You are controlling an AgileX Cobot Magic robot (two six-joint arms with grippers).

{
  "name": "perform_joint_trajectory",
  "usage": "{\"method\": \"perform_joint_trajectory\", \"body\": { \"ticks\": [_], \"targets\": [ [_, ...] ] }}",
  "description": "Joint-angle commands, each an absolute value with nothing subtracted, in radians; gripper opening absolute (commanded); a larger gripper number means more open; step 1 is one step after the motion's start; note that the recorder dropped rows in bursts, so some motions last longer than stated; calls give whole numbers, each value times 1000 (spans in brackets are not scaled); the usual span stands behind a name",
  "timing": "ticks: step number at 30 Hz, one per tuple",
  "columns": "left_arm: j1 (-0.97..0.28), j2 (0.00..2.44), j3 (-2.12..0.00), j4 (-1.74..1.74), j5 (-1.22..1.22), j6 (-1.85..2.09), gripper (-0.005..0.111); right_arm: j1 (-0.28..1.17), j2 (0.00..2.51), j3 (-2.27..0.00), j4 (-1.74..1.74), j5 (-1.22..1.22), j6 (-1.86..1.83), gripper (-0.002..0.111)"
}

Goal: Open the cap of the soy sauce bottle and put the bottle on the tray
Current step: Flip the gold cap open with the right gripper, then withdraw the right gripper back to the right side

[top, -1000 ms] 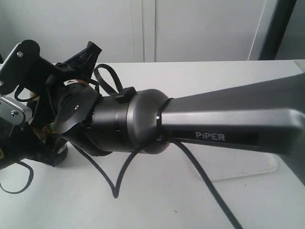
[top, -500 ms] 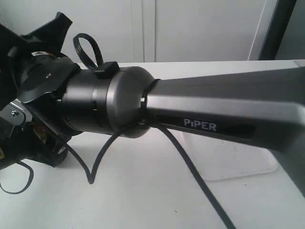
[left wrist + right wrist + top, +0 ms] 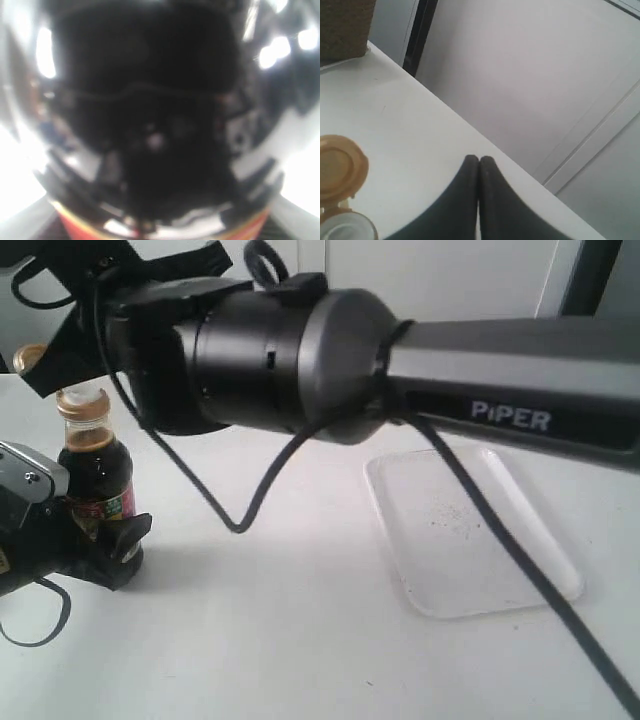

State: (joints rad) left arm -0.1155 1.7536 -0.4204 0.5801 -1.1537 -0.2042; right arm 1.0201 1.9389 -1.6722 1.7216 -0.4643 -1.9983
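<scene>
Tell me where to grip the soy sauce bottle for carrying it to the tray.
Grip the bottle around its wide lower body, at the label, coming in level from the side. It stands upright, its cap is flipped open over the spout, so a grip from above risks spilling. The left pincer sits there already; the tray lies to the right.

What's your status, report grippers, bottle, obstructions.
Left gripper clamped on soy sauce bottle. Right gripper shut, empty. Cap flipped open; bottle off the tray. Right arm blocks the exterior view.
</scene>
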Motion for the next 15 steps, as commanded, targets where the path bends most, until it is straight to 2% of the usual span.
{"method": "perform_joint_trajectory", "body": {
  "ticks": [1,10,13,15],
  "targets": [
    [-112,1735,-419,577,-1221,-207,0,975,1870,-1569,1744,-278,-2043,0],
    [-112,1735,-419,577,-1221,-207,0,811,1718,-1306,1736,169,-2115,0],
    [-112,1735,-419,577,-1221,-207,0,761,1690,-1265,1574,367,-2070,0],
    [-112,1735,-419,577,-1221,-207,0,724,1679,-1262,1346,513,-1899,0]
  ]
}}
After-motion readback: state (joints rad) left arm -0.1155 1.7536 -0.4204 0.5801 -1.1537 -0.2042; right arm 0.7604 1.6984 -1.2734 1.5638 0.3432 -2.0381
